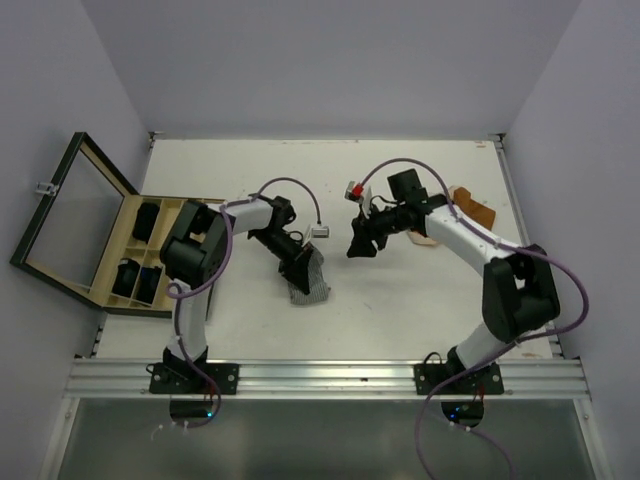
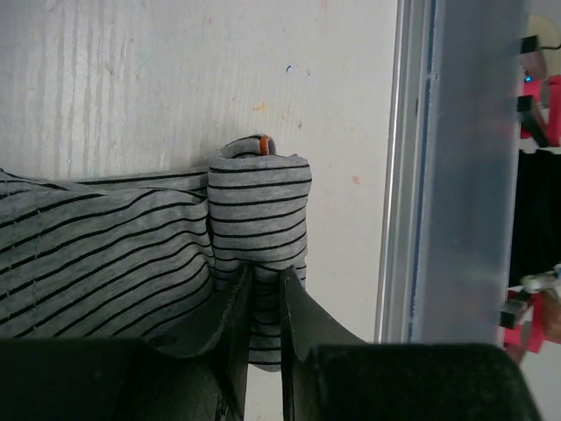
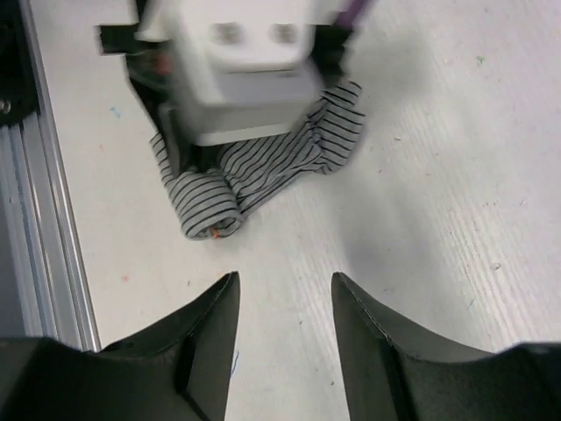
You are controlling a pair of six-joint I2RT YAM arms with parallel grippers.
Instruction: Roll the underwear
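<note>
Status on grey striped underwear (image 2: pixel 259 210): partly rolled, lying on table (image 1: pixel 400 300) left of centre, slightly to the near side. One end wound into a short tight cylinder, clear in both wrist views. Rest of the cloth flat and spread to one side, not yet wound in.

Left tool (image 2: pixel 263 294) clenched on the roll, pinching striped cloth between both fingers. Right tool (image 3: pixel 282 294) released, nothing between its fingers, hovering over bare table just right of the garment, not touching it.

Wooden box (image 1: pixel 113 250) at left edge of table, lid (image 1: pixel 60 215) up, black pieces (image 1: pixel 147 220) sitting in several compartments. Probably finished ones, but can't confirm from overhead how well rolled.

Orange-brown underwear (image 1: pixel 478 210) at far right of table, partly hidden behind right arm, looks unrolled.

Left to do, as judged: finish winding the striped piece, then the orange-brown one. Likely past halfway.
</note>
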